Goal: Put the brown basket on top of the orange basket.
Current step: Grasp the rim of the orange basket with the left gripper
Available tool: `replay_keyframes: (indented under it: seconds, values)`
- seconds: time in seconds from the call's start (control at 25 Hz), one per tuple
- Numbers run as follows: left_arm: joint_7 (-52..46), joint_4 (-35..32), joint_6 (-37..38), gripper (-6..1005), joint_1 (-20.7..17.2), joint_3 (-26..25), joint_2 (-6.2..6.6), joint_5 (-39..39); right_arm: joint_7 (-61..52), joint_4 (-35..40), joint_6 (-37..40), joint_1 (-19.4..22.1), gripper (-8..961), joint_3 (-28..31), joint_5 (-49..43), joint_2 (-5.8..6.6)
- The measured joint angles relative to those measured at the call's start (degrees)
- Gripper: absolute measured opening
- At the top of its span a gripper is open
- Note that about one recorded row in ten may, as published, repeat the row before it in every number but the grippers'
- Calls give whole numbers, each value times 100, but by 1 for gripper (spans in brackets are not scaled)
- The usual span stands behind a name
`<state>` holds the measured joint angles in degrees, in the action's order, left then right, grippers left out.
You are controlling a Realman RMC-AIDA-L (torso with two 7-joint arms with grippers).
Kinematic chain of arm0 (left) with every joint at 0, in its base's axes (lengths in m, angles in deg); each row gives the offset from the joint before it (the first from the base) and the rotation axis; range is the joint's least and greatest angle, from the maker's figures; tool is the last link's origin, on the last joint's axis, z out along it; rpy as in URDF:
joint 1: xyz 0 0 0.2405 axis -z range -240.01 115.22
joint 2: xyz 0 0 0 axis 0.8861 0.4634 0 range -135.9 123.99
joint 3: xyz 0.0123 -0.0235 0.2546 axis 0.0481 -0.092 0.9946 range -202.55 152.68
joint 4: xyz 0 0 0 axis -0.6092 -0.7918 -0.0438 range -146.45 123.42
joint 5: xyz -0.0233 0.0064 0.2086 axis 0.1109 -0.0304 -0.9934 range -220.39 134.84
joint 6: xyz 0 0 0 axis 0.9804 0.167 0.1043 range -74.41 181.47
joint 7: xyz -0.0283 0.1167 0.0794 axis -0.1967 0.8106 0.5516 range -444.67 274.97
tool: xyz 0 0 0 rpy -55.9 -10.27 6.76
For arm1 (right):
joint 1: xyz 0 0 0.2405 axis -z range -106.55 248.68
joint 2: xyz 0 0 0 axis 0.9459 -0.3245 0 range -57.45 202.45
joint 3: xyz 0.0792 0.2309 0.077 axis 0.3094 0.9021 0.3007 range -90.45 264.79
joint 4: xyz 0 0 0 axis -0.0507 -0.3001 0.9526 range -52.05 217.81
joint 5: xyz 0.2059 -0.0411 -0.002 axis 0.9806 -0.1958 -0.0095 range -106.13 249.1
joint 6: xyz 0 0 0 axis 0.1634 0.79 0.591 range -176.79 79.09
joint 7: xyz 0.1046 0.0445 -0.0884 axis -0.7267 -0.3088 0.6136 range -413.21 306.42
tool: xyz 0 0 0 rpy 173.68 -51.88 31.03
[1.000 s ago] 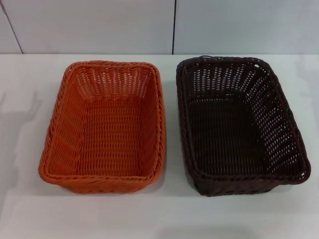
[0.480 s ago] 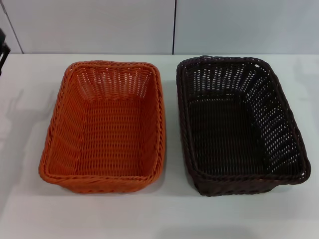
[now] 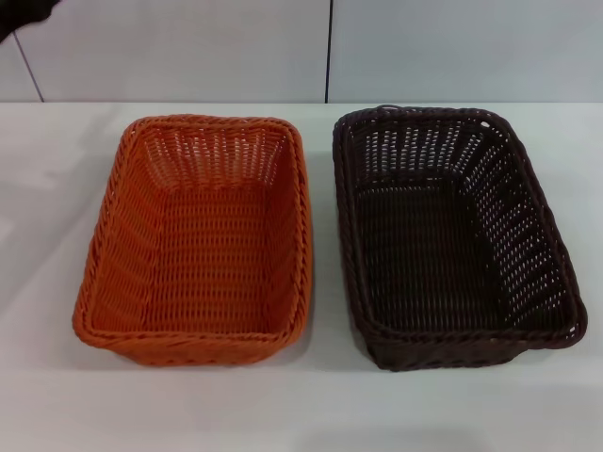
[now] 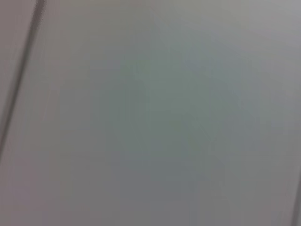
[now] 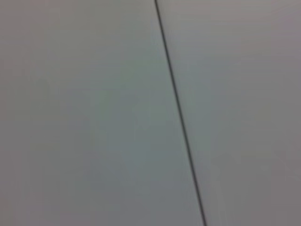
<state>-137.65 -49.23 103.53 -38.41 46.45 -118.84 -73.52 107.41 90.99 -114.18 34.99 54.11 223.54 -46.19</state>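
Note:
The orange basket [image 3: 198,240] stands on the white table at the left of the head view, empty. The brown basket [image 3: 452,235] stands beside it on the right, empty, with a narrow gap between their rims. Both sit upright with their long sides running away from me. A dark part of my left arm or gripper [image 3: 24,14] shows at the top left corner, high above the table and far from both baskets. My right gripper is out of view. Both wrist views show only a plain grey surface with a dark seam [image 5: 178,113].
The white table [image 3: 320,405] has bare surface in front of and around the baskets. A light wall with a vertical seam [image 3: 329,52] rises behind the table's far edge.
The dark part of my left arm has risen from the left edge to the top left corner. The shadows on the table's left side have faded. The baskets have not moved.

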Motion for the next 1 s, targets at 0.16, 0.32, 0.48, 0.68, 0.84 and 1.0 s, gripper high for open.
replay_keyframes:
  seconds: [0.16,0.32,0.48,0.68,0.84,1.0]
  values:
    - [-3753,-1511,-921,842,172,-113,423,-3148,8,104,-10,131,563,3,-7,2]
    - [-6826,-2260,676,841,700,-1160,695,-6481,34,207,14,212,563,-20,-24,11]
    - [-8046,-2632,2045,841,1141,-1825,653,-8307,48,288,33,259,564,5,-9,14]
    - [-9297,-3352,2794,841,1335,-1883,363,-10141,59,298,46,253,563,67,13,15]
    - [-9864,-3666,3218,840,1394,-1908,203,-10925,61,312,51,223,563,80,16,25]
    - [-10205,-3626,3547,840,1426,-1903,116,-11485,70,339,52,212,563,81,18,31]
